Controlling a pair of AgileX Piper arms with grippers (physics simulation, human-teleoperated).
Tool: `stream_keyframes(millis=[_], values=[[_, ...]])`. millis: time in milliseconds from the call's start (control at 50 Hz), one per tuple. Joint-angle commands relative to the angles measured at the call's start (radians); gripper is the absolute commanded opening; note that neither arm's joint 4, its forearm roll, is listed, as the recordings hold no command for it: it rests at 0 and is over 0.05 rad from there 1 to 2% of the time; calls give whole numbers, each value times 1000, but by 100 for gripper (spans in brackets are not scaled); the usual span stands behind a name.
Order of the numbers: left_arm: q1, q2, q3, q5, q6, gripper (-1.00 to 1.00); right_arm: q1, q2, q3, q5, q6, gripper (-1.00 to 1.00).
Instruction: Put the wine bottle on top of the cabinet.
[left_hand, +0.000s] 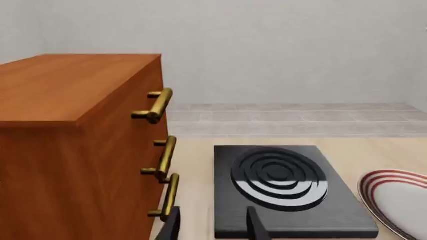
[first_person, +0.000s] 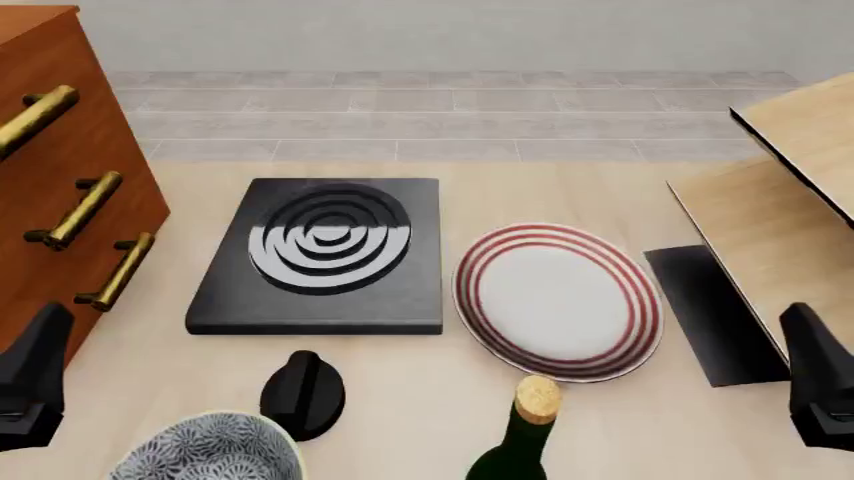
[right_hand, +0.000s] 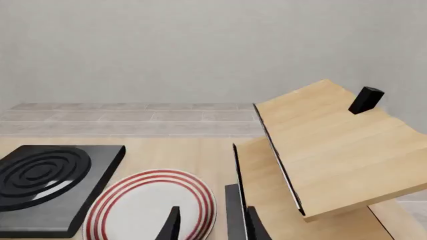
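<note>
A: What sits closest on the counter (first_person: 441, 400)?

B: Along the near edge in the front view: the wine bottle (first_person: 523, 440) stands upright, only its cork and dark green neck in view, just in front of the striped plate. To its left are a small black knob-shaped object (first_person: 303, 394) and, at the bottom edge, a patterned grey bowl (first_person: 207, 452).

A: And the hands?

B: The left hand (first_person: 30, 380) shows as a dark shape at the near left, the right hand (first_person: 817, 375) at the near right. Both are well apart from the bottle. In the wrist views each hand shows two dark fingertips with a gap between them and nothing in it, so both are released.

A: Further out?

B: A white plate with red rings (first_person: 558, 300) lies flat beyond the bottle. To its left is a black square slab with raised concentric rings (first_person: 324, 255), close beside the plate but not touching it as far as I can tell.

A: Where is the cabinet?

B: The cabinet (first_person: 54, 180) stands at the far left, reddish-brown, its three brass bar handles facing the slab. The left wrist view shows its flat top. On the right, a pale wooden shelf unit (first_person: 781, 200) reaches to the frame edge; the right wrist view shows a small black block (right_hand: 365, 100) on its top board.
</note>
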Motion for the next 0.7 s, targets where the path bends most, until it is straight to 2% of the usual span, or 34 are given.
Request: stream_keyframes(millis=[20, 280, 400, 420, 460, 500, 540, 560, 600, 700], values=[[-14, 0, -4, -17, 27, 100, 0, 11, -1, -8, 0, 100], [-28, 0, -1, -28, 29, 100, 0, 6, -2, -3, 0, 100], [-39, -1, -10, -39, 64, 100, 0, 9, -1, -6, 0, 100], [-115, 0, -30, -26, 95, 100, 0, 10, -1, -9, 0, 100], [-128, -1, -41, -27, 105, 100, 0, 9, -1, -7, 0, 100], [-183, -1, -48, -15, 128, 100, 0, 10, -1, -7, 0, 100], [-235, -1, -65, 12, 116, 100, -1, 15, -1, -13, 0, 100], [-235, -1, -65, 12, 116, 100, -1, 15, -1, -13, 0, 100], [-286, -1, -79, 31, 139, 100, -1, 15, -1, -13, 0, 100], [-347, -1, -89, 53, 119, 100, -1, 11, -2, -8, 0, 100]])
